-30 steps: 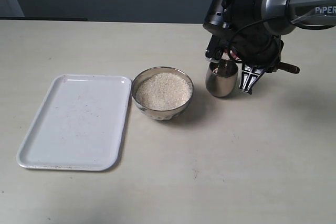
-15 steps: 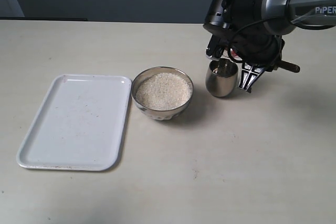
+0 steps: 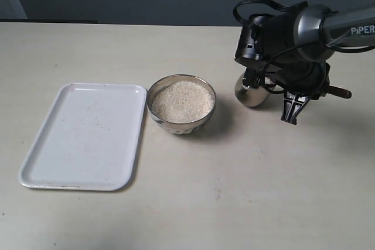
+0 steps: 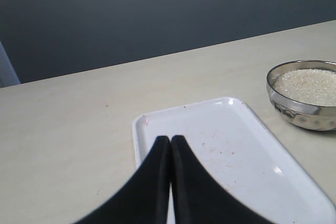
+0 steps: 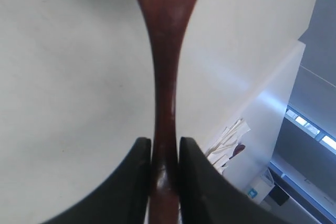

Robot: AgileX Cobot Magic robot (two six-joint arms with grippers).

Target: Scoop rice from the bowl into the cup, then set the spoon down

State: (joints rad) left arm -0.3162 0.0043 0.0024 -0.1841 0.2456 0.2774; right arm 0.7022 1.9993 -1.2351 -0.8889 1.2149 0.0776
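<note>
The steel bowl (image 3: 157, 94) stands mid-table, heaped with white rice (image 3: 182, 101). To its right is the steel cup (image 3: 250, 93), its top hidden behind my right arm. My right gripper (image 3: 291, 109) hangs just right of the cup. In the right wrist view, this gripper (image 5: 164, 145) is shut on the reddish-brown spoon (image 5: 165, 72) by its thin handle. The scoop runs off the picture's edge, so its contents cannot be seen. My left gripper (image 4: 170, 140) is shut and empty above the white tray (image 4: 236, 145). The bowl (image 4: 302, 115) and rice (image 4: 310, 83) lie to the right of the tray.
The white tray (image 3: 88, 136) lies flat to the left of the bowl, with only a few specks on it. Bare beige table (image 3: 234, 191) surrounds everything. A dark wall runs behind the table's far edge.
My right arm has shifted right and toward the near side, dropping lower so that it now covers the cup's mouth. The bowl and the tray have stayed put, but the cup has tipped and shifted slightly to the right.
</note>
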